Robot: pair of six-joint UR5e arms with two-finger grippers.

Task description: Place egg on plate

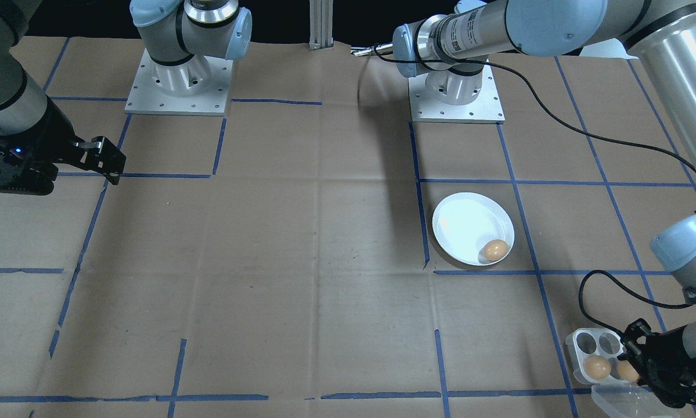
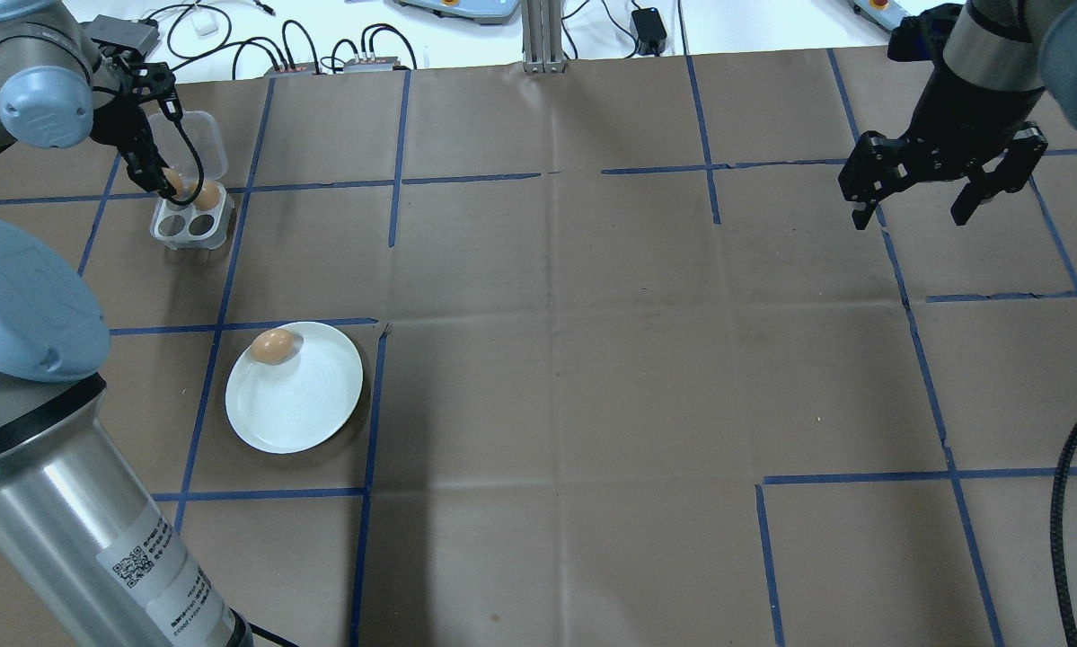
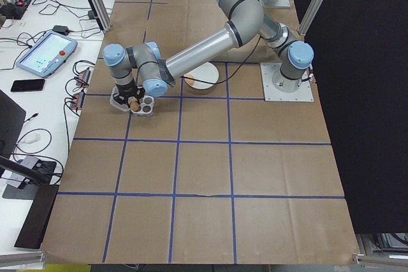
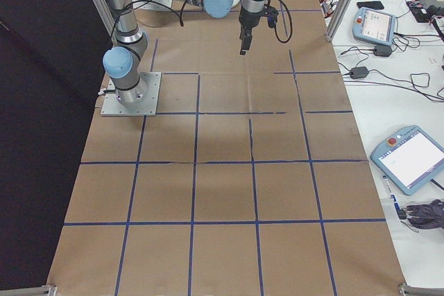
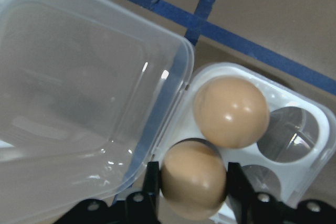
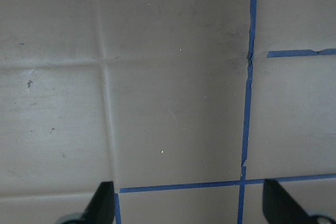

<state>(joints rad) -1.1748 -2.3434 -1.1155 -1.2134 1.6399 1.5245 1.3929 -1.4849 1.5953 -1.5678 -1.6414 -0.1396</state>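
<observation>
A white plate [image 1: 464, 223] [image 2: 300, 400] lies on the brown paper with one brown egg [image 1: 494, 249] [image 2: 273, 346] on it near its rim. My left gripper [image 5: 193, 182] [image 2: 165, 184] is down at the clear egg tray [image 5: 294, 98] [image 2: 192, 226]. Its two fingers press both sides of a brown egg [image 5: 193, 174] at the tray's corner cup. A second egg [image 5: 231, 111] [image 2: 206, 193] sits in the neighbouring cup, and two cups hold nothing. My right gripper [image 2: 938, 202] [image 6: 191, 208] hangs open above bare paper on the far side of the table.
The tray's clear lid [image 5: 79, 93] lies folded open beside the cups. Blue tape lines [image 2: 394, 180] grid the paper. The arm bases [image 1: 179, 75] stand at the robot's edge. Cables and a metal post [image 2: 542, 36] run along the far edge.
</observation>
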